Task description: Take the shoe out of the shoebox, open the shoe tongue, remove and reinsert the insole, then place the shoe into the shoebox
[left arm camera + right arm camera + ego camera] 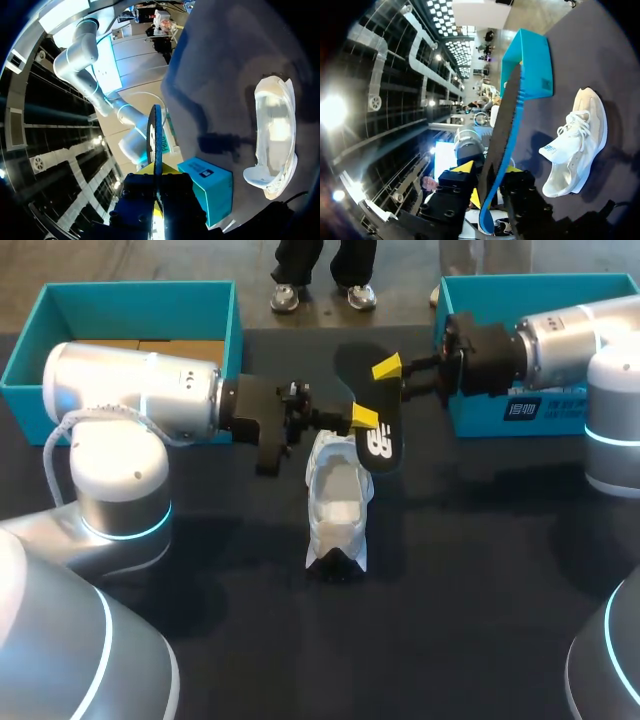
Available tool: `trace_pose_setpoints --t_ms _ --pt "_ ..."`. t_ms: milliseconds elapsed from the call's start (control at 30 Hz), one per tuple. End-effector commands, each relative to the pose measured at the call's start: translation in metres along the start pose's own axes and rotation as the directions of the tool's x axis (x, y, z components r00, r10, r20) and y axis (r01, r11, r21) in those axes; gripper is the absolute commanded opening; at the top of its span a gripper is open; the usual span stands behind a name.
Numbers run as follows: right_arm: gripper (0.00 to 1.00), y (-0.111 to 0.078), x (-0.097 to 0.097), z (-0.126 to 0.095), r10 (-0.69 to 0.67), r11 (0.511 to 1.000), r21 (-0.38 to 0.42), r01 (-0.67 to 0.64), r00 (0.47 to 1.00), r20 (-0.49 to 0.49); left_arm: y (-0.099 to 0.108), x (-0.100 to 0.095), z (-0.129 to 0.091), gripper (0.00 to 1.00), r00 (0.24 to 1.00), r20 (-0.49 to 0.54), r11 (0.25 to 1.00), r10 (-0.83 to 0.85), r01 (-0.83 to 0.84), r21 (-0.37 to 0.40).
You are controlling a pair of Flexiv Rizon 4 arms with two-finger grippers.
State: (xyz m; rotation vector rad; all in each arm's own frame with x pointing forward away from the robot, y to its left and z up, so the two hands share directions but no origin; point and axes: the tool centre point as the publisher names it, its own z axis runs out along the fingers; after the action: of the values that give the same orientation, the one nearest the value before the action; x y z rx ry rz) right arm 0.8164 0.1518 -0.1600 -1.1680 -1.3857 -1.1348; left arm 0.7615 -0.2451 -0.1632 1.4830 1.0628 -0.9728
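light: dim overall, falling from overhead | dark matte table (480, 590): soft shadows beside white mesh sneaker (338, 502) | glare: sneaker's inside washed out in left wrist view | sheen: glossy white arm shells (130, 390)

White mesh sneaker (338, 502) on a black desk (480, 580); flat black foam insole (375, 435) with white markings, seemingly blue underneath; teal cardboard shoebox (30, 355).

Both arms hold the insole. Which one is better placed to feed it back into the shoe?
Probably the right. The left gripper holds the insole at the end nearest the shoe, just above its opening. The right gripper holds the other end, about as high but farther from the shoe.
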Motion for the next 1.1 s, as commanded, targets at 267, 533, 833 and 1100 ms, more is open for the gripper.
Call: trace_pose_setpoints --t_ms 267,533,833,1100 --pt "0.00 0.001 -0.002 0.001 -0.006 1.000 -0.005 0.006 1.000 0.002 -0.002 0.002 0.001 0.00 0.999 -0.008 0.999 -0.035 0.034 -0.017" --pt "0.00 0.008 -0.016 -0.002 0.013 1.000 -0.021 -0.013 1.000 0.002 -0.004 -0.002 -0.022 1.00 0.992 -0.051 0.993 -0.111 0.109 -0.043" --pt "0.00 0.011 -0.026 -0.004 0.040 0.999 -0.006 -0.040 0.999 0.010 0.004 -0.006 -0.054 1.00 0.974 -0.177 0.990 -0.139 0.138 -0.017" --pt "0.00 0.010 -0.034 0.000 0.052 0.999 0.005 -0.052 0.999 0.007 0.009 -0.007 -0.069 1.00 0.894 -0.356 0.959 -0.272 0.282 -0.024"
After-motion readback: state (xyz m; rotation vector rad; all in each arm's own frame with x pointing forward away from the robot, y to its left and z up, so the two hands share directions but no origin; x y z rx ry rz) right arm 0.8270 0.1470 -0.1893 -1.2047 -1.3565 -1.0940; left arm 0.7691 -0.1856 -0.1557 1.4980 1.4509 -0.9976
